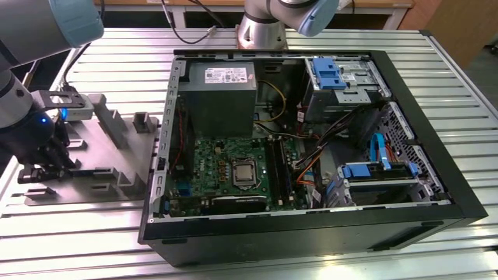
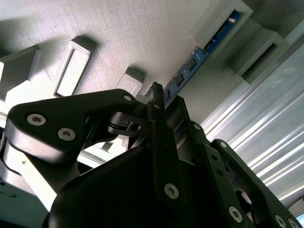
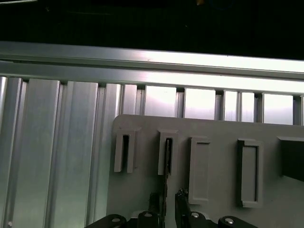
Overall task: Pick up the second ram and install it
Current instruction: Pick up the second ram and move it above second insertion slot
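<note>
Down at the exterior view's left edge of the ribbed aluminium worktop [image 1: 116, 49], my black gripper [image 1: 46, 172] hung low over the flat grey plastic holder plate [image 1: 87, 193], which lay just beside the open black computer case [image 1: 311, 228]. The second ram [image 2: 199, 52], a long thin bluish-green memory stick with black chips, stood on edge in the plate's raised slot blocks, its near end right at my gripper. I could not tell whether I was gripping it.
</note>
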Robot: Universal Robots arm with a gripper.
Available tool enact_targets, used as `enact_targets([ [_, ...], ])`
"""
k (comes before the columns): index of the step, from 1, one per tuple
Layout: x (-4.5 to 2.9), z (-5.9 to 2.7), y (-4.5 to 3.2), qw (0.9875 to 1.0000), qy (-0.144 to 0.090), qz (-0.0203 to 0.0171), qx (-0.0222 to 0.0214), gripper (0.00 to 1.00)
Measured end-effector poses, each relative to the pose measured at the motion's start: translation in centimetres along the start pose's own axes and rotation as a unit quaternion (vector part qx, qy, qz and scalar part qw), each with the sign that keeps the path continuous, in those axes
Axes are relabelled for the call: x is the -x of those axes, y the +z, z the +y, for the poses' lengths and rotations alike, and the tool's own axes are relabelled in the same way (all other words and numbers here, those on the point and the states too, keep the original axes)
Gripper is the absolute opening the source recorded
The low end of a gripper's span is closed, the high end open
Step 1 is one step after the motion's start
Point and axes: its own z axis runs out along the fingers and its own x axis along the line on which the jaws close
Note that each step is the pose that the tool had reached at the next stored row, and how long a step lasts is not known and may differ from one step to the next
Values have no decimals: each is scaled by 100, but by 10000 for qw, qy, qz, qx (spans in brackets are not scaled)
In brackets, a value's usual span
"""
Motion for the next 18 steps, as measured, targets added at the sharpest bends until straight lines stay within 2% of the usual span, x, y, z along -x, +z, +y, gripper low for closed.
enact_targets([
  [3,-1,0,0,10000,0,0,0,26],
  [4,-1,0,0,10000,0,0,0,19],
  [18,-23,2,-10,10000,0,0,1,19],
])
